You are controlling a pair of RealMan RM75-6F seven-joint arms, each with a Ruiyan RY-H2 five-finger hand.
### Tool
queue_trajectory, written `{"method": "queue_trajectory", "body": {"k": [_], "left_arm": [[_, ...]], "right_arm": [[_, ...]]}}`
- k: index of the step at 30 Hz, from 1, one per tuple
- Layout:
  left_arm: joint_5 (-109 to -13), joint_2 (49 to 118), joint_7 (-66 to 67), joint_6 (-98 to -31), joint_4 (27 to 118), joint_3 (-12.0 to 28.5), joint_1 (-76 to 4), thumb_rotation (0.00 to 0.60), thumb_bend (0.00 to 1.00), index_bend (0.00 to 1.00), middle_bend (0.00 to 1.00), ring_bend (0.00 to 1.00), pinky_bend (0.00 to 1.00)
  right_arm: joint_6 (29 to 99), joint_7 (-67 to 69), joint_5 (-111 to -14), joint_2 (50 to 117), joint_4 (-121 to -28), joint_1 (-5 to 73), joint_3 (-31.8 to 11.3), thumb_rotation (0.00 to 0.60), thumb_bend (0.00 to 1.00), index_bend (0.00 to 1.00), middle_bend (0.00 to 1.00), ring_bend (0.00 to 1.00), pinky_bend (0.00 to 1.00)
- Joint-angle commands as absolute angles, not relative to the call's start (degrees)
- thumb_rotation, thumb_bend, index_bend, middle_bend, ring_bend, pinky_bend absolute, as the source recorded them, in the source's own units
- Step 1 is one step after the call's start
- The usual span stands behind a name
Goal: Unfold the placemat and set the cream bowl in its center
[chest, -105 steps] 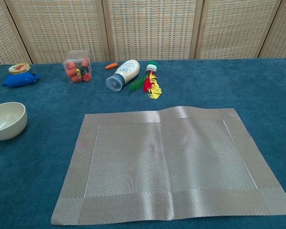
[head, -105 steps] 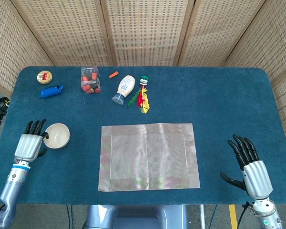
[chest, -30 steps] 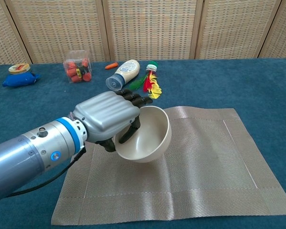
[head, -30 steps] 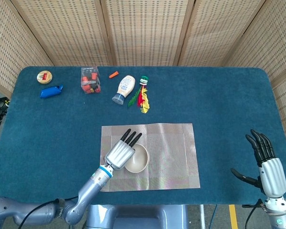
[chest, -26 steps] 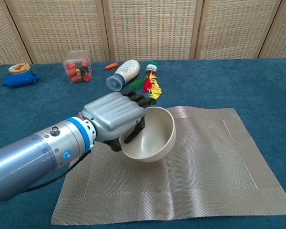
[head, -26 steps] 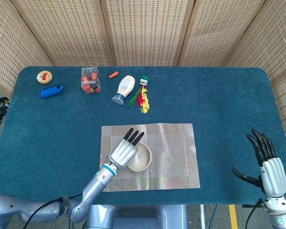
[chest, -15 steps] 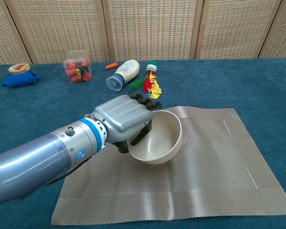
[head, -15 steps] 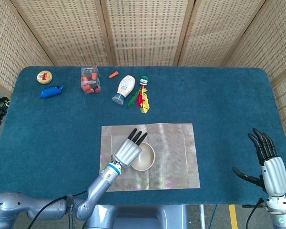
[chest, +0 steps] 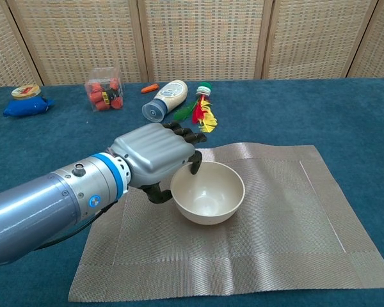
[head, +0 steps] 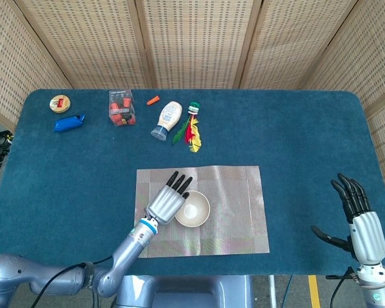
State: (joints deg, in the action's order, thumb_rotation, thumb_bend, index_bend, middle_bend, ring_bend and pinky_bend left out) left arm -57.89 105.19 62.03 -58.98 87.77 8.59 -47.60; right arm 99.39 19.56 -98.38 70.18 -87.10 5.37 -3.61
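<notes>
Cream bowl [chest: 208, 192] sitting upright near the placemat's [chest: 294, 211] middle.
Left hand [chest: 155, 158] is touching its rim, fingers loosened; right hand [head: 360, 221] is hovering spread and empty by the table's right front corner.

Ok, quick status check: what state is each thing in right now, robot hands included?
placemat: unfolded, flat on the table.
cream bowl: upright on the placemat, near its center, empty.
left robot hand: beside the bowl, fingertips at its rim; grip unclear.
right robot hand: open, empty, at the table's near right edge.
white bottle: lying on its side.
clear box: upright, holds red pieces.
</notes>
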Motion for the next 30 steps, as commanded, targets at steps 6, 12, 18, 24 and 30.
{"method": "queue_trajectory", "body": {"k": [6,12,18,24,30], "left_arm": [[-64.9,96.9,55.3,-65.4,96.9,7.0,-44.1,0.600,0.35,0.22,0.00,0.00,0.00],[-72.0,87.6,47.7,-71.5,103.1,5.1,-39.4,0.600,0.34,0.16,0.00,0.00,0.00],[-79.6,80.2,38.0,-79.6,104.5,0.6,-32.2,0.600,0.32,0.14,0.00,0.00,0.00],[-84.2,77.0,26.5,-89.2,101.6,-4.0,-22.7,0.600,0.31,0.11,0.00,0.00,0.00],[-89.6,76.5,22.1,-97.3,94.4,-6.6,-15.8,0.600,0.30,0.10,0.00,0.00,0.00]], "right_arm": [[99.1,18.5,-99.1,70.5,-87.1,5.5,-3.3,0.600,0.22,0.08,0.00,0.00,0.00],[98.7,16.8,-99.3,70.9,-87.1,5.6,-3.1,0.600,0.22,0.08,0.00,0.00,0.00],[97.8,14.7,-98.9,71.3,-87.2,5.7,-3.0,0.600,0.22,0.08,0.00,0.00,0.00],[96.3,11.6,-97.7,71.9,-87.1,5.9,-3.3,0.600,0.22,0.08,0.00,0.00,0.00],[91.0,3.1,-91.6,70.6,-89.8,5.6,-3.5,0.600,0.22,0.08,0.00,0.00,0.00]]}}
